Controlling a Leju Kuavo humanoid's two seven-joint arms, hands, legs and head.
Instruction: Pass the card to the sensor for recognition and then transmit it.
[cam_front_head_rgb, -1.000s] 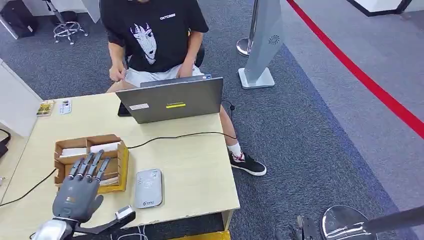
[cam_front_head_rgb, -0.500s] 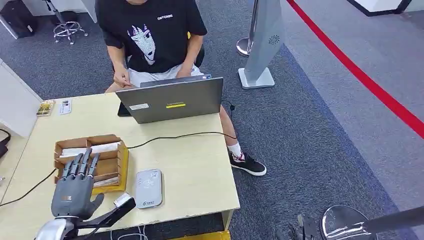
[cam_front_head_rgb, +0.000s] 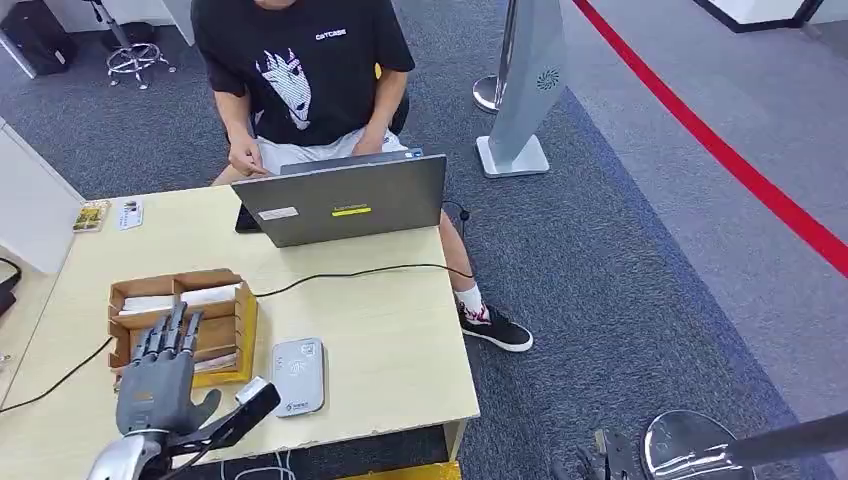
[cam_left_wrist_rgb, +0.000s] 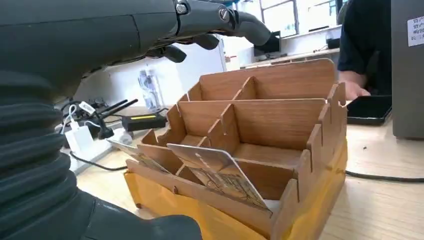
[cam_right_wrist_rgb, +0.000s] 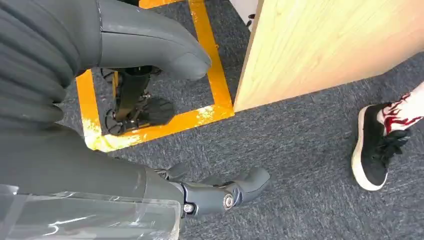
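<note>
- Head view: a pale wooden table (cam_front_head_rgb: 380, 340) stands on grey carpet, with a person (cam_front_head_rgb: 300, 80) in a black T-shirt seated at its far side behind an open laptop (cam_front_head_rgb: 345, 200).
- Left hand (cam_front_head_rgb: 160, 375) hovers over the near left part of the table, fingers spread and extended, holding nothing. Its fingertips reach above the near edge of a wooden box (cam_front_head_rgb: 185, 320).
- Box is divided into compartments and sits on the left of the table; white cards lie in its far compartments.
- Sensor (cam_front_head_rgb: 297, 376), a flat grey pad, lies on the table just right of the box, near the front edge.
- Black cable (cam_front_head_rgb: 350, 272) runs across the table from the box area toward the far right edge.
- Left wrist view: a card (cam_left_wrist_rgb: 220, 172) with a printed picture leans tilted in a near compartment of the box (cam_left_wrist_rgb: 280, 150); another card (cam_left_wrist_rgb: 132, 152) leans in the compartment beside it. The hand's fingers (cam_left_wrist_rgb: 225, 20) are above the box, not touching the cards.
- Right wrist view: right hand (cam_right_wrist_rgb: 215, 192) hangs beside the table over the carpet, fingers loosely curled, holding nothing. A yellow floor marking (cam_right_wrist_rgb: 150, 125) and the person's black shoe (cam_right_wrist_rgb: 375, 150) are nearby.
</note>
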